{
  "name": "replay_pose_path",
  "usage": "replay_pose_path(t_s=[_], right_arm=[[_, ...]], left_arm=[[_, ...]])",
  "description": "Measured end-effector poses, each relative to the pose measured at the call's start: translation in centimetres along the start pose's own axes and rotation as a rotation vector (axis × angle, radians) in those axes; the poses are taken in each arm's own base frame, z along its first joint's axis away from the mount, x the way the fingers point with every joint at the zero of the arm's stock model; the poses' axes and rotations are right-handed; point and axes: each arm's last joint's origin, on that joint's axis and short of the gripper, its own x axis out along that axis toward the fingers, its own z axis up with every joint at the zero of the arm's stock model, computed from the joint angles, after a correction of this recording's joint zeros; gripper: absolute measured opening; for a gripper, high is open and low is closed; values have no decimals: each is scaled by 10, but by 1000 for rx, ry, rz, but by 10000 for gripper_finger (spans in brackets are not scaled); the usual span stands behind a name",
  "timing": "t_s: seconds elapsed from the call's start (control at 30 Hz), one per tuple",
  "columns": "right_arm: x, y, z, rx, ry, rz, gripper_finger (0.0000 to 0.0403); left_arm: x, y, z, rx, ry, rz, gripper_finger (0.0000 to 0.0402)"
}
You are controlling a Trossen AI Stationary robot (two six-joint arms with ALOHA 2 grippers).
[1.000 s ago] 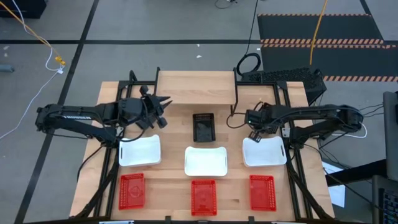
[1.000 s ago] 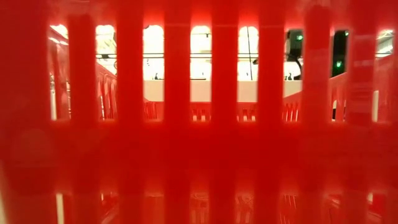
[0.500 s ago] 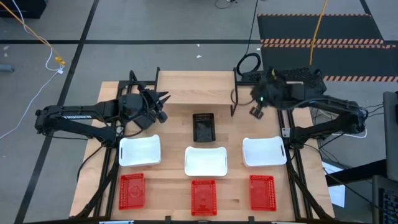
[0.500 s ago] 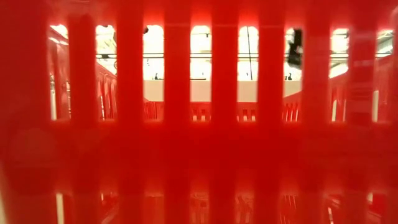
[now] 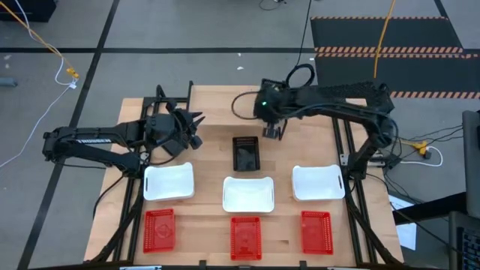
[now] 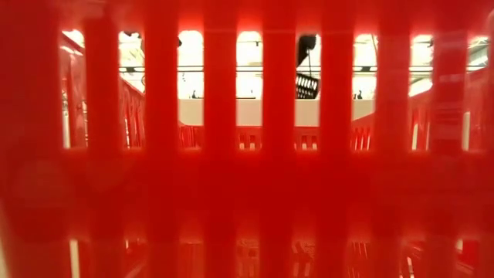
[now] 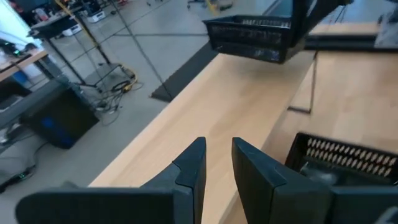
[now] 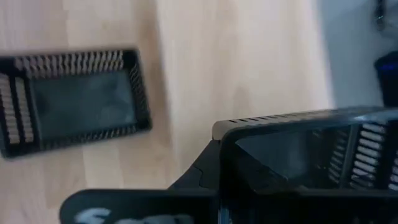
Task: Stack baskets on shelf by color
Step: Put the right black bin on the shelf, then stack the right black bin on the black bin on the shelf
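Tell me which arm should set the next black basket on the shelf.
Right. Its hand already holds a black basket above the shelf, beside the black basket on the table. The left hand hangs empty at the shelf's left end.

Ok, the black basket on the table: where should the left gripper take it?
Probably the left long wall of the black basket, pinched at the rim from straight above, one finger inside, one outside. It sits upright and open-topped, and that wall faces the left gripper. The right gripper is busy with the carried basket.
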Motion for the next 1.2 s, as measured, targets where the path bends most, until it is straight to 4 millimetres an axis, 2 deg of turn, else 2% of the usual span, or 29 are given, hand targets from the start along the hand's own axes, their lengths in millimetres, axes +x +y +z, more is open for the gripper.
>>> replay_pose_path(t_s=[0.13,0.3,0.63,0.73,0.83,0.9,1.0,1.07,1.2], right_arm=[[17,3,1,-26,62,23,0],[18,5,1,2,71,38,9],[14,-2,4,103,9,18,104],[8,-4,6,106,-17,-54,126],[-13,-1,9,95,-99,-120,135],[-33,8,12,84,-182,-97,135],[-53,34,13,46,-275,-31,130],[-50,55,12,13,-281,-27,127],[-25,105,4,-51,-294,49,126]], left_arm=[[0,1,-3,12,31,39,81],[0,1,-4,-10,37,46,81],[0,1,-7,-9,64,45,81],[-1,1,-11,18,97,45,81],[-3,2,-13,39,118,50,81],[-5,4,-13,41,121,50,81],[-9,6,-13,26,109,52,81],[-11,8,-13,13,108,53,81],[-15,10,-14,-16,113,56,81]])
